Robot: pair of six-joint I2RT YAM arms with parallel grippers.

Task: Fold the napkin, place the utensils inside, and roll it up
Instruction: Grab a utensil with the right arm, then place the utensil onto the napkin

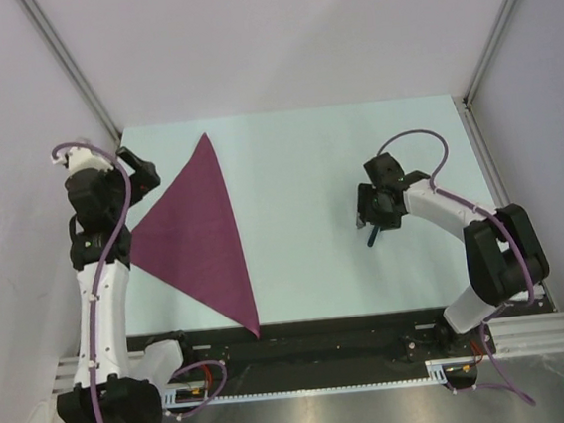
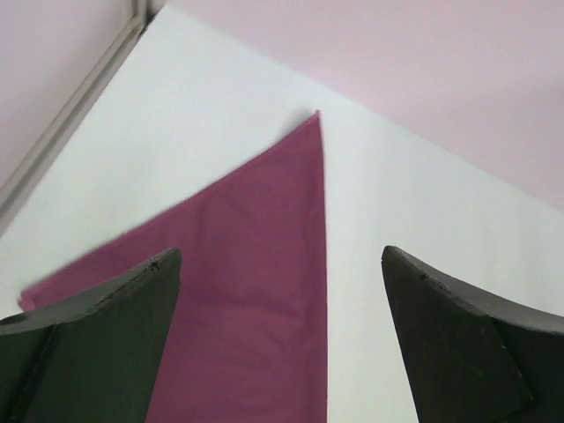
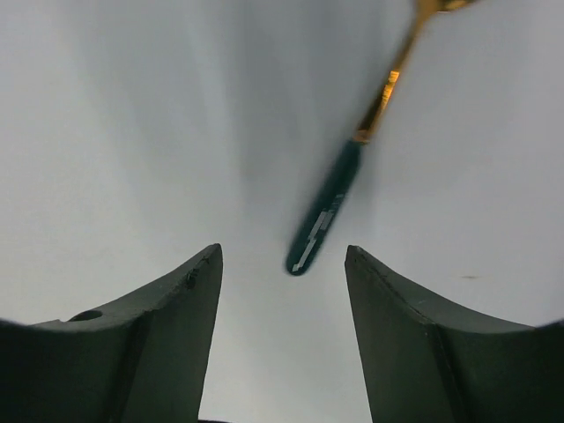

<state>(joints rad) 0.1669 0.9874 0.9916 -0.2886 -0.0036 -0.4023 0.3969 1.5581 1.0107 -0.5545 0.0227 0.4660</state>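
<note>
The soft, floppy napkin (image 1: 200,239) lies folded at the left, by the wide-open left claw (image 2: 280,256). The thin, slippery spoon (image 3: 330,207) lies right of middle. The open, empty right claw (image 3: 282,251) should pinch its dark handle.

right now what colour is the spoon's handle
Dark teal spoon handle, clearest in the right wrist view.

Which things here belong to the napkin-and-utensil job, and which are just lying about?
For the job:
- napkin, folded into a triangle
- spoon, lying loose on the table

Just lying about:
- nothing that I can see; only the table itself
</note>
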